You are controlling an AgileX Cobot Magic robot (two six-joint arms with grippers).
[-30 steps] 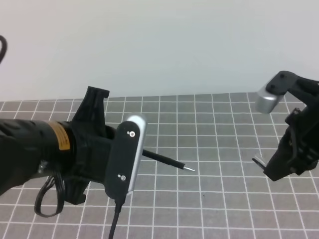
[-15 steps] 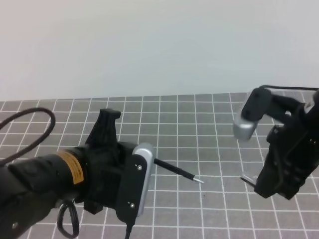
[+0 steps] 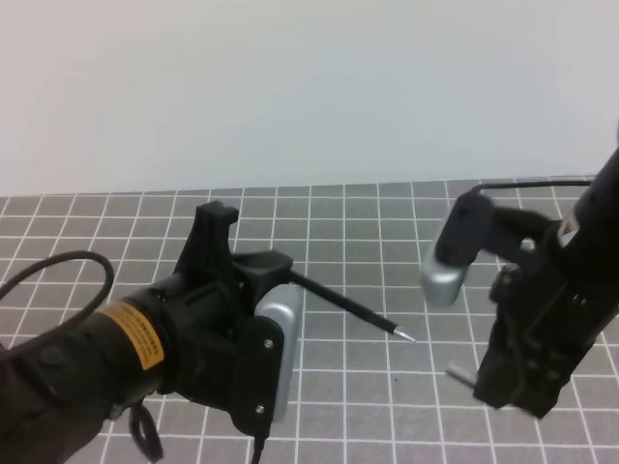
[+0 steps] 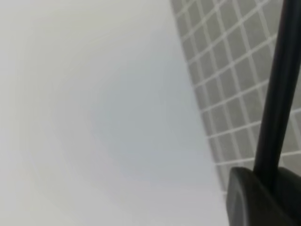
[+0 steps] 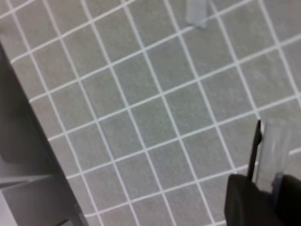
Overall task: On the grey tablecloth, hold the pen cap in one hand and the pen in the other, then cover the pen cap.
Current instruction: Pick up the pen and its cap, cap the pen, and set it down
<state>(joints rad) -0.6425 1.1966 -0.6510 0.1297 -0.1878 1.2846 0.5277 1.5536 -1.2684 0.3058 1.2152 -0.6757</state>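
The left gripper [image 3: 280, 271] is clamped tight on the pen [image 3: 343, 304], gripping its rear end. The pen juts out from those fingers toward the right and slightly downward in the high view, its long axis slanted and its small silvery tip leading, raised above the grey tablecloth [image 3: 387, 222]. From the left wrist the pen [image 4: 277, 89] runs as a straight black bar away from the dark fingertip [image 4: 254, 197] at the bottom edge.

The right gripper [image 3: 484, 372] is closed narrowly around the pen cap [image 3: 459, 371], which pokes out of its fingers to the left, toward the pen's tip but apart from it. In the right wrist view the cap [image 5: 273, 153] is a clear little tube with a dark clip along its left side, rising from the dark fingertip [image 5: 251, 200], open end away from the hand, over the gridded cloth [image 5: 141, 117].
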